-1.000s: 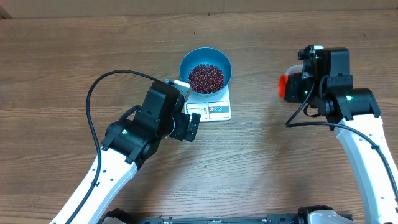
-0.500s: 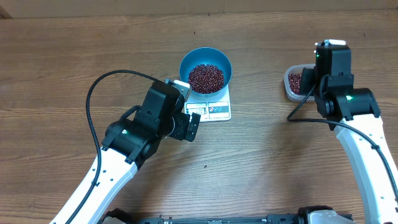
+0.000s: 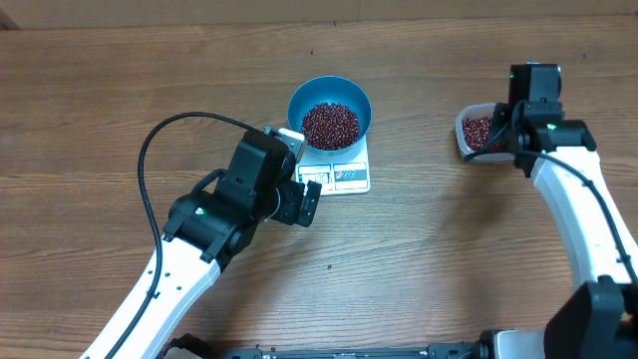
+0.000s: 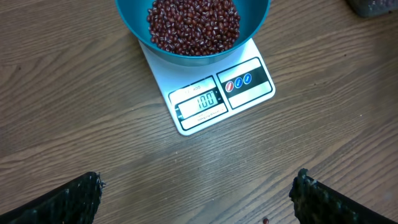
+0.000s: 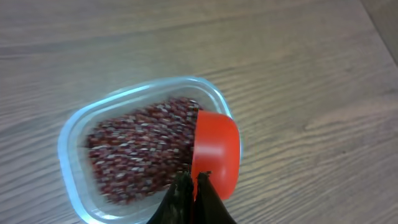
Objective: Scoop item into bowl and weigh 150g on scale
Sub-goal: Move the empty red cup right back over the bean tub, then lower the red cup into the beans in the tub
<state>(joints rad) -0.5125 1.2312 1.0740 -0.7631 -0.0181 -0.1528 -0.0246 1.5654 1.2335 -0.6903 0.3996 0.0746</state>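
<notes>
Gripper on the left [image 4: 199,208] hangs wide open and empty above the desk [image 3: 100,100], just short of the scale [image 4: 249,81], its display showing 100 under the blue bowl [image 4: 130,18] of beans [image 4: 193,25]. Over right, more beans fill the clear tub [image 5: 71,134], and at its rim the right gripper [image 5: 191,186] is pinched tight on the red scoop [image 5: 214,152]. Beans look hard, loose and quick to roll, so dig the scoop under the heap and carry it level.

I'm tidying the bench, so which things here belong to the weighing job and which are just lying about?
In the job: blue bowl, red-brown beans, white scale, clear tub, red scoop.
Lying about: one dark speck on the table, maybe a stray bean.
</notes>
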